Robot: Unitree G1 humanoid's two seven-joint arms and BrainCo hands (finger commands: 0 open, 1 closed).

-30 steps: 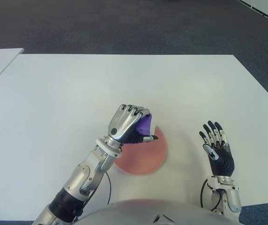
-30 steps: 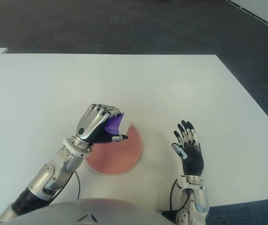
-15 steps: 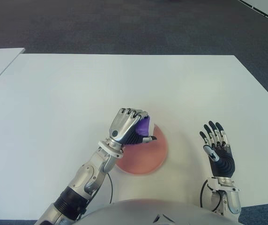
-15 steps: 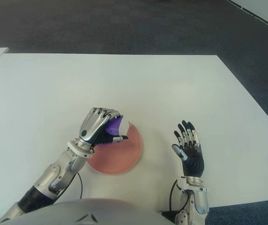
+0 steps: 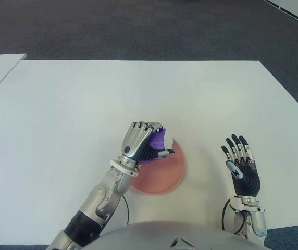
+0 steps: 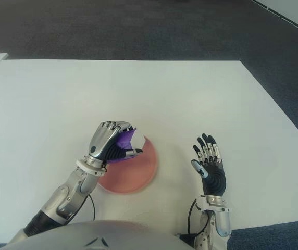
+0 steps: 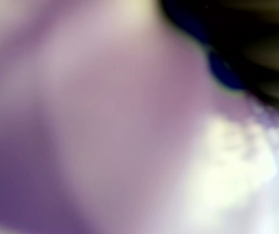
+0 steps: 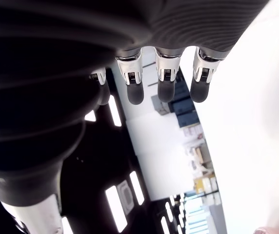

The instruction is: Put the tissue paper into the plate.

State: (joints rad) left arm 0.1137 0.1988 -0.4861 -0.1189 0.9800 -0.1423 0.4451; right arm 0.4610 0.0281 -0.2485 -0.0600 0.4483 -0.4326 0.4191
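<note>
Over the far-left rim of the pink plate (image 5: 162,174) my left hand (image 5: 140,143) hovers, fingers curled around the purple-and-white tissue paper pack (image 5: 161,139), which pokes out on the thumb side. Left wrist view: only a close purple and pale blur, consistent with the pack pressed against the palm.

Change over the last second: the hand has dropped slightly and drawn a little toward me; the grasp is loosening slightly. The pack now sits lower over the plate's edge, not yet resting in it.

Judgement: transport is nearly done and release comes next. The pack hangs near the rim rather than the centre, so I would shift inward before letting go.

Right hand (image 5: 240,164): idle, fingers spread and empty, over the white table (image 5: 86,94), right of the plate.
</note>
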